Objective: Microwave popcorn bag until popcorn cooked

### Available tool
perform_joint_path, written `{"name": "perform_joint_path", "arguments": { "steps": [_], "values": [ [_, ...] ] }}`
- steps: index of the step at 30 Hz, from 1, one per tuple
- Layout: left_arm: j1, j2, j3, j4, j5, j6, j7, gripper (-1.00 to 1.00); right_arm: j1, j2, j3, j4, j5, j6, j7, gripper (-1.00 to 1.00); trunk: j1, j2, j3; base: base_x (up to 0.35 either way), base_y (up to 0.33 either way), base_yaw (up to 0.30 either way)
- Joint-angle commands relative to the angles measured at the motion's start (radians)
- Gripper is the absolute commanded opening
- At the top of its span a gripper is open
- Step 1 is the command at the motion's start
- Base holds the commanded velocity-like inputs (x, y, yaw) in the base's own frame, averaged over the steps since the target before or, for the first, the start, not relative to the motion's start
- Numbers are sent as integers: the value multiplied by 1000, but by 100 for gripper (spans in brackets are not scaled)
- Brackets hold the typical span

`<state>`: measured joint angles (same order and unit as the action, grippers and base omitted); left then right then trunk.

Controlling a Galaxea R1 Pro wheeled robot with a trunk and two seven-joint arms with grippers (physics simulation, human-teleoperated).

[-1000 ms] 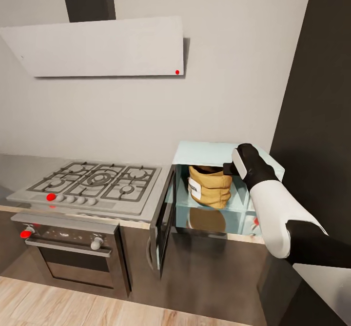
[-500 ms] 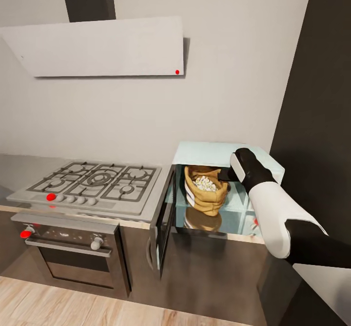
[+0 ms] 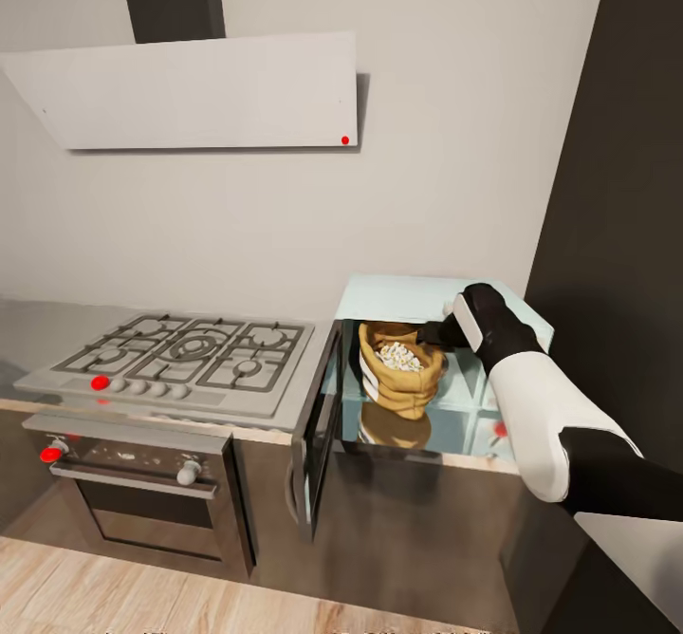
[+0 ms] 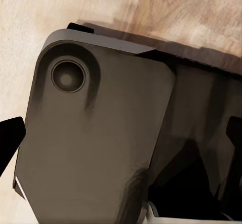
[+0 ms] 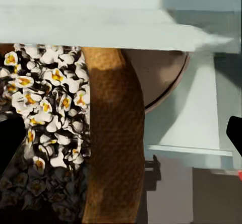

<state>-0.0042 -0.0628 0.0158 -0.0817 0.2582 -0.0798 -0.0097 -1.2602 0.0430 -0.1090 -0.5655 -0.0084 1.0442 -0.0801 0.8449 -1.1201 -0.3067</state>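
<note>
The pale blue microwave (image 3: pixel 432 296) stands on the countertop (image 3: pixel 27 328) with its dark glass door (image 3: pixel 319 428) swung open to the left. Inside it the tan popcorn bag (image 3: pixel 406 386) leans over, its mouth turned up and toward the room, with white popcorn (image 3: pixel 399 357) showing in it. My right gripper (image 3: pixel 435 333) reaches into the opening at the bag's rim. In the right wrist view the right gripper (image 5: pixel 121 133) is open, its dark fingertips (image 5: pixel 10 139) far apart with the bag's rolled rim (image 5: pixel 113 133) and the popcorn (image 5: pixel 48 93) between them. My left gripper (image 4: pixel 121 136) is open over a dark part of the robot.
A gas hob (image 3: pixel 185 349) with red and grey knobs lies left of the microwave, above a black-and-steel oven (image 3: pixel 133 496). A white hood (image 3: pixel 190 91) hangs over the hob. A dark tall cabinet (image 3: pixel 626 235) stands right of the microwave. Below is light wood floor (image 3: pixel 114 596).
The bag stood upright a second ago and has tipped over toward the door side, baring the popcorn. My right gripper has shifted slightly at the rim.
</note>
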Motion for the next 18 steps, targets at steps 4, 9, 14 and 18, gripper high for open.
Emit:
{"name": "perform_joint_path", "arguments": {
  "steps": [4,9,14,18],
  "values": [
    [0,0,0,0,4,-3,-1,100,-1,2,-6,-2,-1,3,-4,100,0,-1,-1,-255,0,0],
    [0,0,0,0,4,-3,-1,100,-1,7,0,-1,-3,3,-3,100,0,-1,-1,-338,0,0],
    [0,0,0,0,4,-3,-1,100,-1,11,0,-104,-4,3,114,100,0,-1,-1,-345,0,0],
    [0,0,1,0,4,-3,0,100,-1,4,-1,-133,-2,3,134,100,0,-1,-1,-335,0,0]
  ]
}}
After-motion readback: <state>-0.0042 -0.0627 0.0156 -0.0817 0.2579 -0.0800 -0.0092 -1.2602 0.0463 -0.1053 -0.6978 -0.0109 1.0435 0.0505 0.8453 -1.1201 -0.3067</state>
